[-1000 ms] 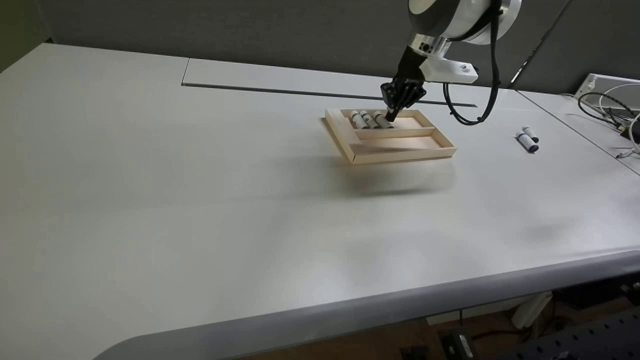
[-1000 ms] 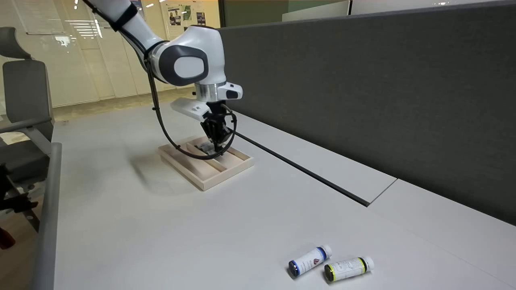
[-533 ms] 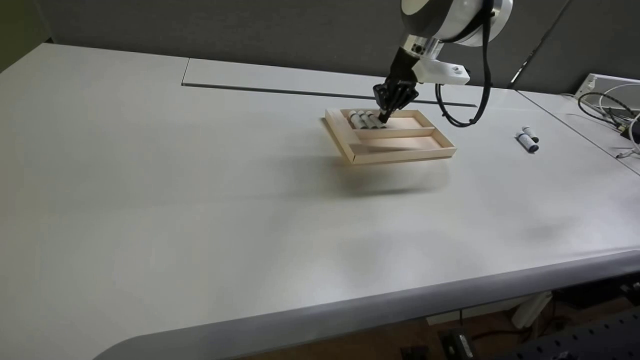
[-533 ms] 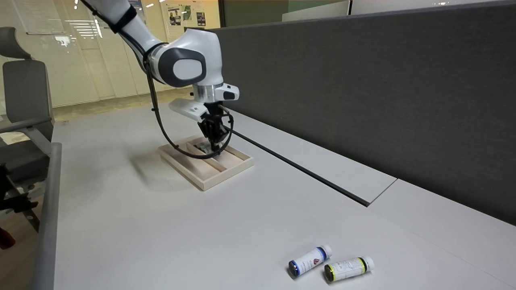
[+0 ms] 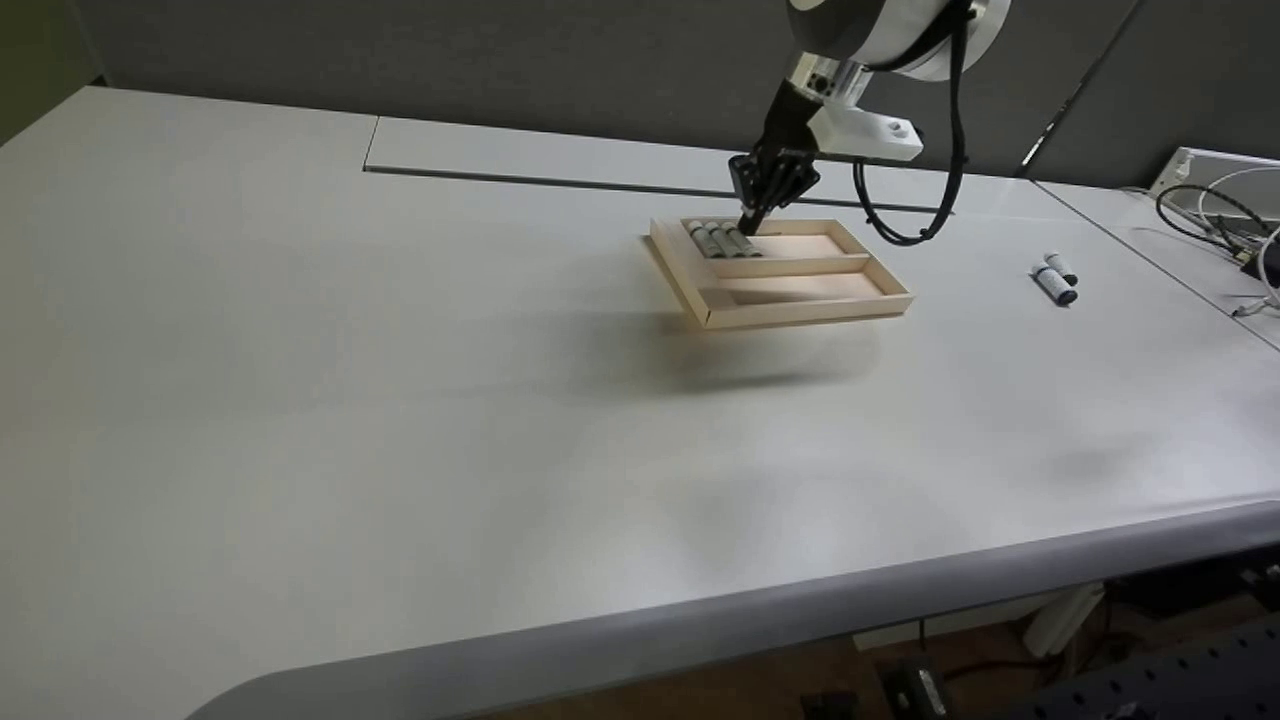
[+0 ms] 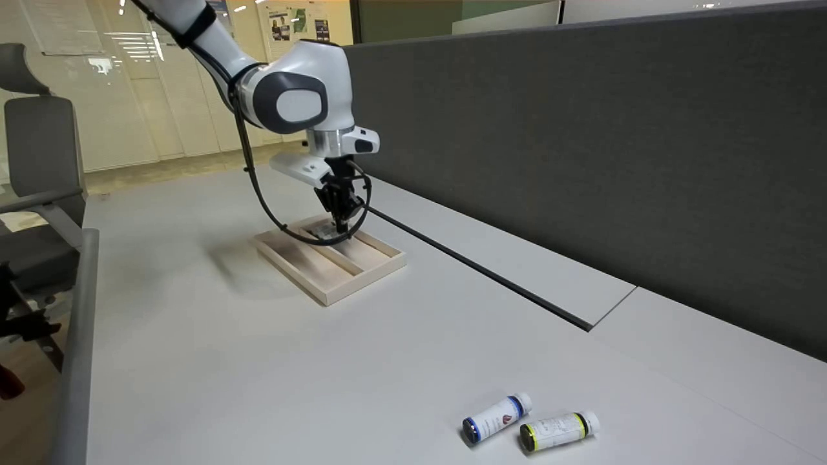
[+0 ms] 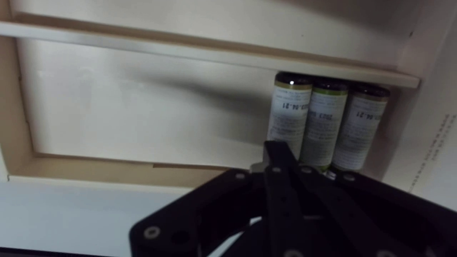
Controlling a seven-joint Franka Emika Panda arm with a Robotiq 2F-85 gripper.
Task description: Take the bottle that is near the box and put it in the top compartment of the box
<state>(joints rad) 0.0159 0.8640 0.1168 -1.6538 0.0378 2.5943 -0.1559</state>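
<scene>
The light tan wooden box (image 5: 810, 318) lies on the table and also shows in an exterior view (image 6: 362, 284). Its top compartment (image 7: 107, 100) is the section on the partition side, behind the inner divider. Three pale bottles with dark ends lie side by side at one end of it. The bottle (image 7: 289, 114) nearest my gripper touches the middle bottle (image 7: 323, 125), with the end bottle (image 7: 360, 128) beside that. My gripper (image 5: 747, 226) is shut and empty, fingertips together. In the wrist view my gripper (image 7: 276, 144) overlaps the nearest bottle's lower end; contact cannot be told.
Two more bottles, one with blue bands (image 6: 497, 418) and one with yellow bands (image 6: 559, 431), lie on the table away from the box. The box's other section (image 5: 800, 288) lies beyond the divider. A dark partition (image 6: 581, 161) stands behind the table.
My gripper has moved left in an exterior view, and lately slightly up. The nearest bottle, earlier apart and tilted, has moved left with it and now lies against the others, which shifted left too.
</scene>
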